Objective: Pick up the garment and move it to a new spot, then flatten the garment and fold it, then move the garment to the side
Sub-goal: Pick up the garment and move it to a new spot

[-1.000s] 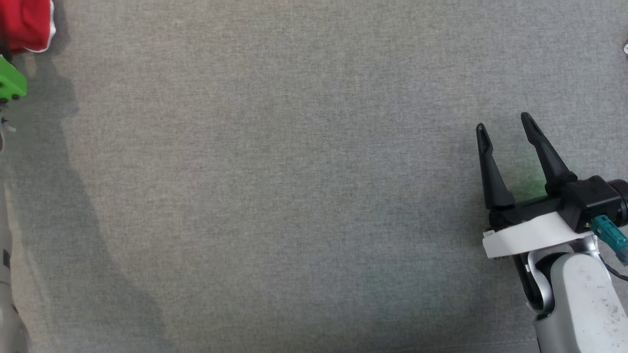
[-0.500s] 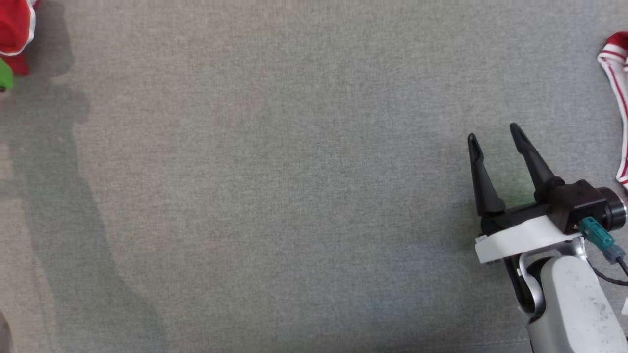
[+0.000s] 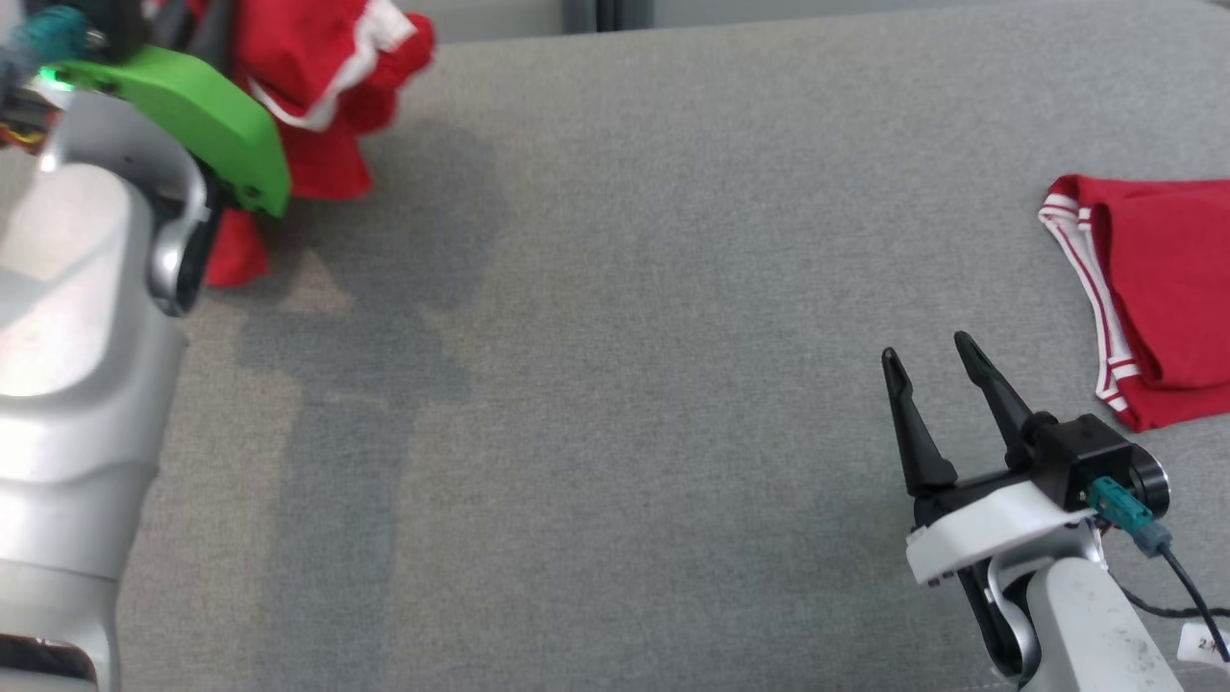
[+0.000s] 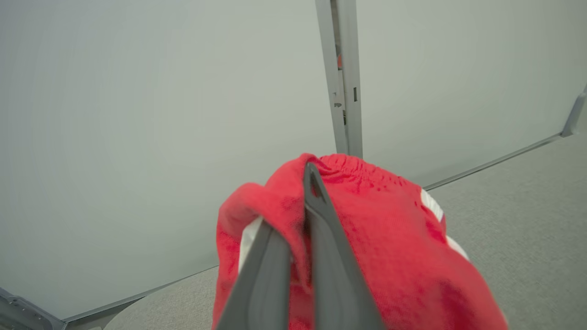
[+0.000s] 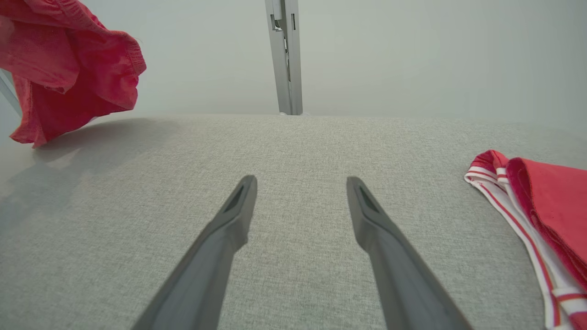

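Note:
The garment [image 3: 317, 58] is red cloth with white trim, bunched and hanging above the grey surface at the upper left of the head view. My left gripper [image 4: 298, 215], behind its green mount [image 3: 192, 115], is shut on a fold of the garment [image 4: 390, 238] near the elastic waistband. From the right wrist view the garment [image 5: 69, 68] dangles at the top left, casting a shadow below. My right gripper [image 3: 924, 348] stands open at the lower right, low over bare surface, nothing between its fingers [image 5: 229, 220].
A second red garment with red-and-white striped trim [image 3: 1163, 288] lies folded flat at the right edge, right of my right gripper [image 5: 301, 181]. The grey fabric surface [image 3: 615, 384] spreads wide between the arms. A pale wall with a metal post [image 5: 284, 55] bounds the far side.
The head camera has tilted up, so the whole picture has shifted. My left gripper has closed on the red garment and holds it lifted. The right gripper stays open.

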Robot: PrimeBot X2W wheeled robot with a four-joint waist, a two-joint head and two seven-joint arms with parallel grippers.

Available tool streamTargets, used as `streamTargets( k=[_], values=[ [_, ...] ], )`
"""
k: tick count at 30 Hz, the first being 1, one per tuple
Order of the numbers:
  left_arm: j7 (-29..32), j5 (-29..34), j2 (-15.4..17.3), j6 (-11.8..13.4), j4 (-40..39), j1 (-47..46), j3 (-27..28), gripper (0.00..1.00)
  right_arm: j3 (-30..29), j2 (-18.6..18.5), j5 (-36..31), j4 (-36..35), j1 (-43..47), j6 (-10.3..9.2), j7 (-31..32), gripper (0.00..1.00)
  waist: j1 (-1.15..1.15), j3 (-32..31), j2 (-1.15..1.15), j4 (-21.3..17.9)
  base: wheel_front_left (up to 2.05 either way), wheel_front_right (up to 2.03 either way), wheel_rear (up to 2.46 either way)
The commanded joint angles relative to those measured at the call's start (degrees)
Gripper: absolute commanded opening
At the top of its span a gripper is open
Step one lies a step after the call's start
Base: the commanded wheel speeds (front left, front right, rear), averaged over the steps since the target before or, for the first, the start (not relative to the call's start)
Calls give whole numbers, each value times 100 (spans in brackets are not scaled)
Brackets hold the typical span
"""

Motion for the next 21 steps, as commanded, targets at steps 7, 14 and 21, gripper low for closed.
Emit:
streamTargets(
  k=[7,14,21],
  values=[
    [592,-465,205,10,-1395,603,-1431,0,-113,-22,64,62,453,-9,-53,100,0,-1094,0,-240,0,0,0],
    [1078,-969,554,10,-2353,986,-2139,0,-98,-20,144,15,491,-9,-65,100,0,-904,0,-389,0,0,0],
    [532,-947,150,122,-1625,1116,-2237,0,45,-20,257,59,232,-9,-91,100,0,-434,0,-627,0,0,0]
  ],
)
